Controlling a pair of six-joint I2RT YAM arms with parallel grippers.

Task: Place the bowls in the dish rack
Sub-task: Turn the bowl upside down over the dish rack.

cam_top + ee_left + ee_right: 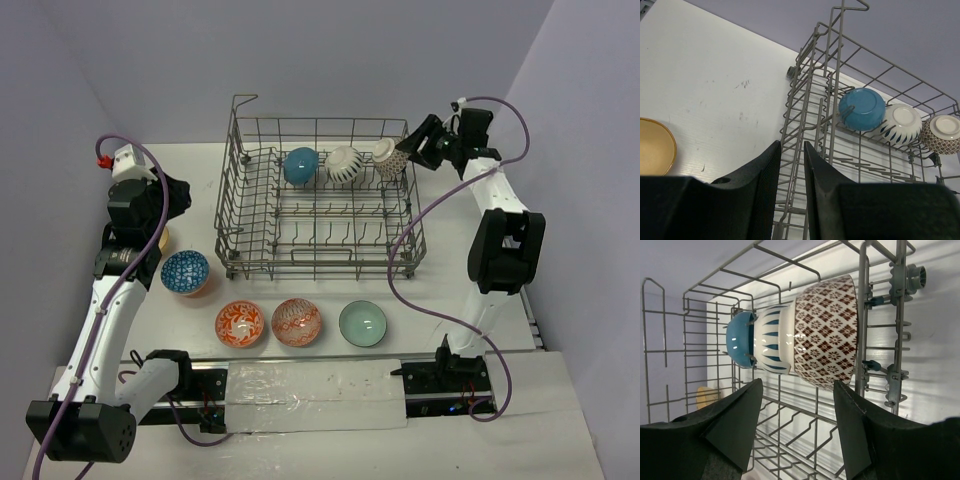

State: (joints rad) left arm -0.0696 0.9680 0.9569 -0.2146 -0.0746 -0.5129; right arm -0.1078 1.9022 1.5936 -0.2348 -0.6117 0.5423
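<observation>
From the top camera, the dish rack stands in the middle of the table. Three bowls stand on edge in its far row, close to one another: the teal-blue bowl, the white striped bowl and the brown patterned bowl. The blue-white patterned bowl lies on the table to the left of the rack's front left corner. Three bowls lie on the table in front of the rack: the orange-red patterned bowl, the red-white patterned bowl and the pale green bowl. The tan bowl is mostly hidden under the left arm. The left gripper is beside the left wall of the rack. The right gripper is at the far right corner of the rack, near the brown patterned bowl.

In the left wrist camera, the fingers of the left gripper stand a little apart, with a narrow gap and nothing between them. They point at the wires of the rack's side wall. The tan bowl lies on the table at the left.

In the right wrist camera, the right gripper is spread wide and holds nothing. The three bowls stand in a row behind the wires, and the brown patterned bowl is nearest.
</observation>
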